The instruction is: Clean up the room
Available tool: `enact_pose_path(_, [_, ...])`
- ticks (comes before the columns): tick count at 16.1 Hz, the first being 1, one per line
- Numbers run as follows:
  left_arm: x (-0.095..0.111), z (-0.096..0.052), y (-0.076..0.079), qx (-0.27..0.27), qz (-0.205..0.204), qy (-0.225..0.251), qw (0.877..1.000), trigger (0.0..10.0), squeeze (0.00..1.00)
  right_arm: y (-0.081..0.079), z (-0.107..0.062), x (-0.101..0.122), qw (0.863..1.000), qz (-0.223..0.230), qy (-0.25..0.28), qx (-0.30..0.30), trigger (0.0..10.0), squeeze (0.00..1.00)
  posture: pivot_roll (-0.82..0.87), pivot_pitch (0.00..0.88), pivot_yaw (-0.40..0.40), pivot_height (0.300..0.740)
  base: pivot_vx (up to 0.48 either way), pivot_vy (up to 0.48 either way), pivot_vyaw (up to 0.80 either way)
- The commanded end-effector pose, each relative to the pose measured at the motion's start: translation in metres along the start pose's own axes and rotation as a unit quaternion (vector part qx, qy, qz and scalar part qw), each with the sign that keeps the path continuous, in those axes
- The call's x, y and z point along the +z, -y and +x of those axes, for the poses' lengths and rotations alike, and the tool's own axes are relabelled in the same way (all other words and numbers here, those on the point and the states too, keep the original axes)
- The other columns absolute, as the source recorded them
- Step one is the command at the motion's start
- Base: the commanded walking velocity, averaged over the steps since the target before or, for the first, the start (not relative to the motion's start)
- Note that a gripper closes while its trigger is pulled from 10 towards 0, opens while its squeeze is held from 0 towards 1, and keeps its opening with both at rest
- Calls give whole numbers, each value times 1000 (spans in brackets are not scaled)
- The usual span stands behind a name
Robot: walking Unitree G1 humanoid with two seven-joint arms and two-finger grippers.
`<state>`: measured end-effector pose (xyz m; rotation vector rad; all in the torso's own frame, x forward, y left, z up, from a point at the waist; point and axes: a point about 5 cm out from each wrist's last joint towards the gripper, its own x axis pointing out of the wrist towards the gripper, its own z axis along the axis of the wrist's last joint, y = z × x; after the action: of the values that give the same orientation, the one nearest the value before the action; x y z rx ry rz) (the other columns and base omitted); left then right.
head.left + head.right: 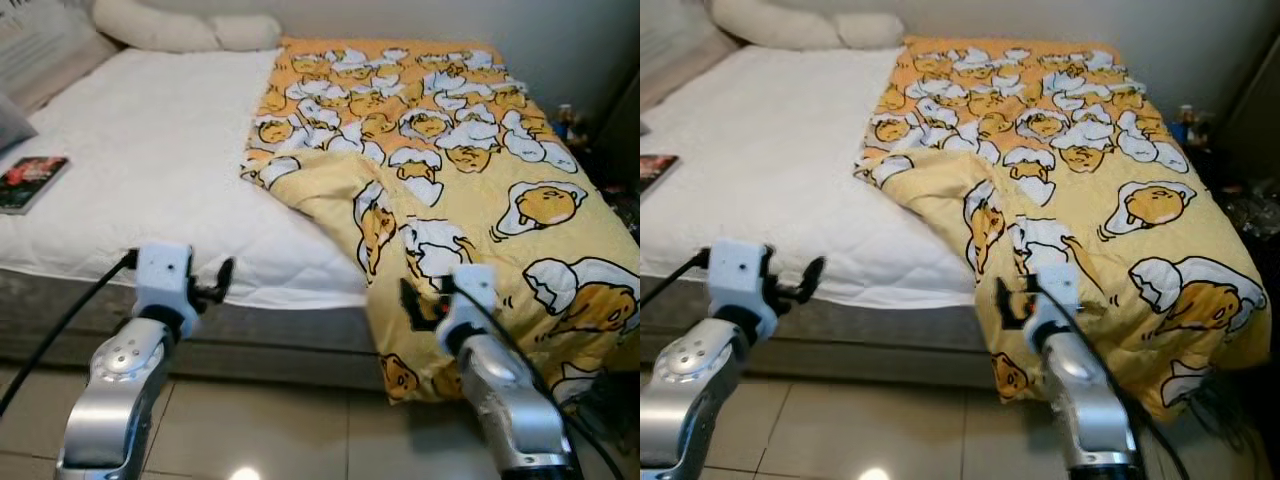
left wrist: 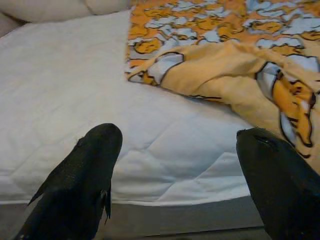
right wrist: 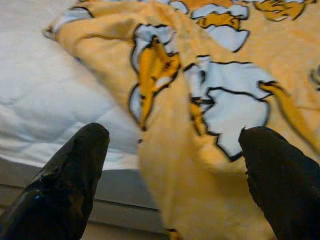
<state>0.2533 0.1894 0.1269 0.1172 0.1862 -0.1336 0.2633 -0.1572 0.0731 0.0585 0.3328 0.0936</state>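
Even, soft indoor light, moderately bright; white mattress [image 1: 170,150] near overexposed, quilting barely legible. Small glare spot on floor tiles [image 1: 245,474] at lower edge. Right far corner beside bed falls into deep shadow. Head views slightly soft overall. Wrist views: blanket [image 3: 200,100] blurred, close black fingers [image 2: 80,185] out of focus.

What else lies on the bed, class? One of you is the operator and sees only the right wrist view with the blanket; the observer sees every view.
Observer: A book lies on the bed, on its bare white part, far to the robot's left.
Operator: Where is the left gripper?
Observer: The left gripper is open before the mattress edge, apart from the blanket. The right gripper is open at the blanket's hanging part.
Operator: What is at the far end?
Observer: Pillows lie along it.
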Motion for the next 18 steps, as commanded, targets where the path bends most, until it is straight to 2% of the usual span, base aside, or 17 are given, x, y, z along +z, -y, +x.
enact_pose_path(1, [-2, -2, -5, 7, 2, -6, 1000, 10000, 0, -7, 2, 4, 1000, -3, 11, 11, 10000, 0, -91, 0, 13, 740, 277, 0, 0])
enact_pose_path(18, [-1, -1, -5, -4, 4, -4, 1000, 10000, 0, -10, 4, 5, 1000, -17, 8, 20, 10000, 0, -90, 0, 13, 740, 307, 0, 0])
